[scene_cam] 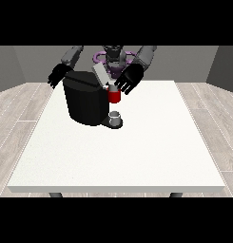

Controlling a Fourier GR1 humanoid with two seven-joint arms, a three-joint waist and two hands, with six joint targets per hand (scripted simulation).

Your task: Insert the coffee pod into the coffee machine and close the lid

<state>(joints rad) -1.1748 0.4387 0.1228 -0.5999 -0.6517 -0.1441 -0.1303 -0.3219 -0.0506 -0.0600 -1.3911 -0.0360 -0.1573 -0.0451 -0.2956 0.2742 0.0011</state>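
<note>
The fingers (121, 88) of the hand at the view's right (130, 78) hang spread and relaxed, holding nothing, just beside the raised lid (100, 73) and a red thing at the machine (114, 96). The hand at the view's left (57, 76) hovers open behind the coffee machine (84, 102). The grey pod shows at the top of the red thing; a grey thing (115, 117) sits on the drip base above the white surface (137, 152), and a careless downward sweep risks shoving the machine rather than shutting the lid.

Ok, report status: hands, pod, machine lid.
Hand at the view's right open, above the red thing at the machine. Hand at the view's left behind the coffee machine. Lid up. Pod at the top of the red thing.
</note>
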